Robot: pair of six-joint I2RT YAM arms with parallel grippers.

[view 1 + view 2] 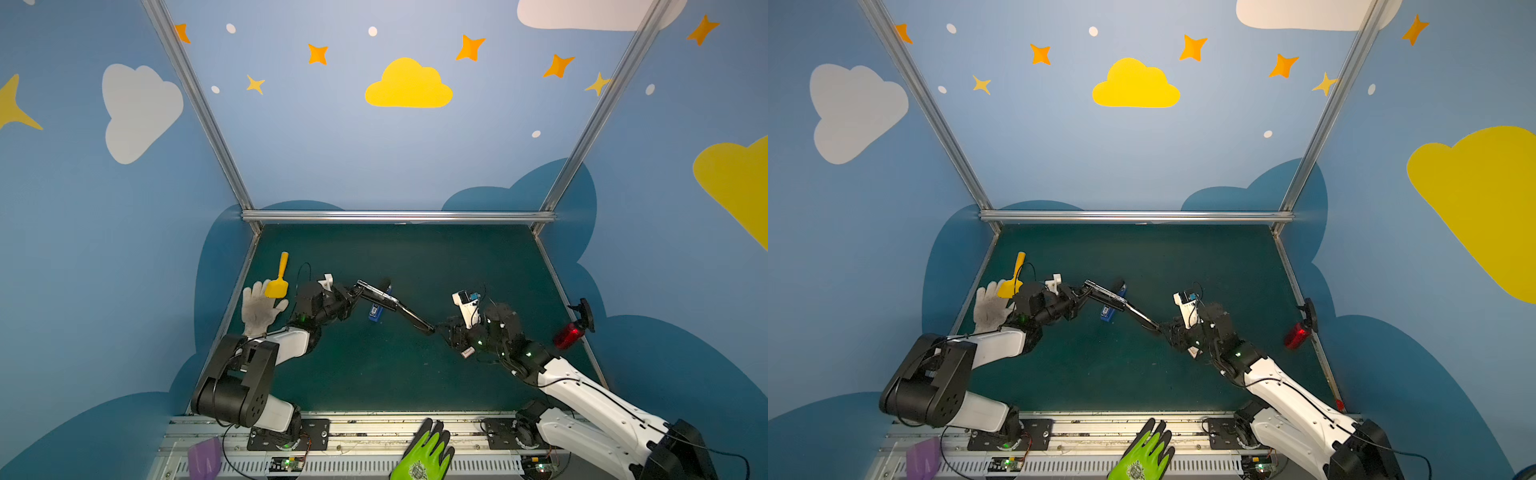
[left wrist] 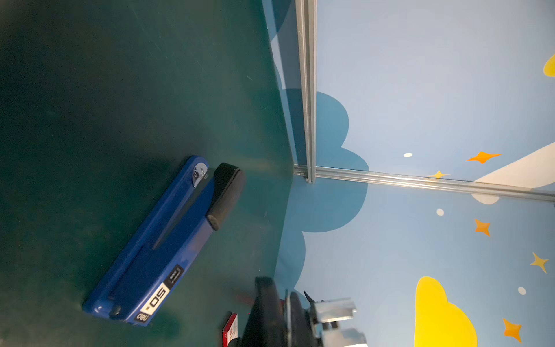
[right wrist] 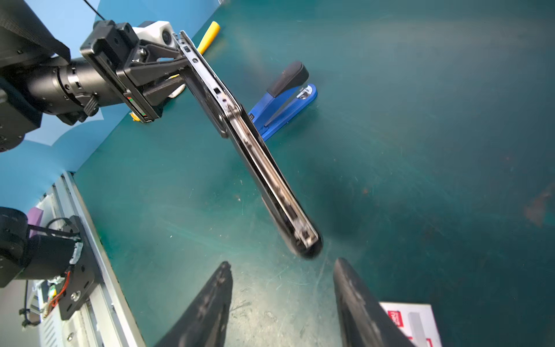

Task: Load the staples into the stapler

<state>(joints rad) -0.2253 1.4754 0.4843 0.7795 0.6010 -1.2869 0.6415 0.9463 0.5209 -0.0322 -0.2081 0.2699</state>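
right wrist view: my left gripper (image 3: pixel 180 67) is clamped on one end of the black stapler (image 3: pixel 255 156), holding it above the mat (image 3: pixel 420 150). my right gripper (image 3: pixel 282 263), jaws apart, sits just short of its free tip. whether staples sit inside, i cannot tell.

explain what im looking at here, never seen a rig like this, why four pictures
These are two robot arms mounted at the front of a dark green mat, each ending in a two-fingered gripper. Two pictures look down from overhead, nearly alike; the other two come from cameras on each arm's wrist. The left gripper is clamped on a long black and metal stapler, swung open. The right gripper is open, empty, just short of its tip. On the mat lie a blue stapler, a small white box with a red mark, a yellow plastic scoop and a white glove.
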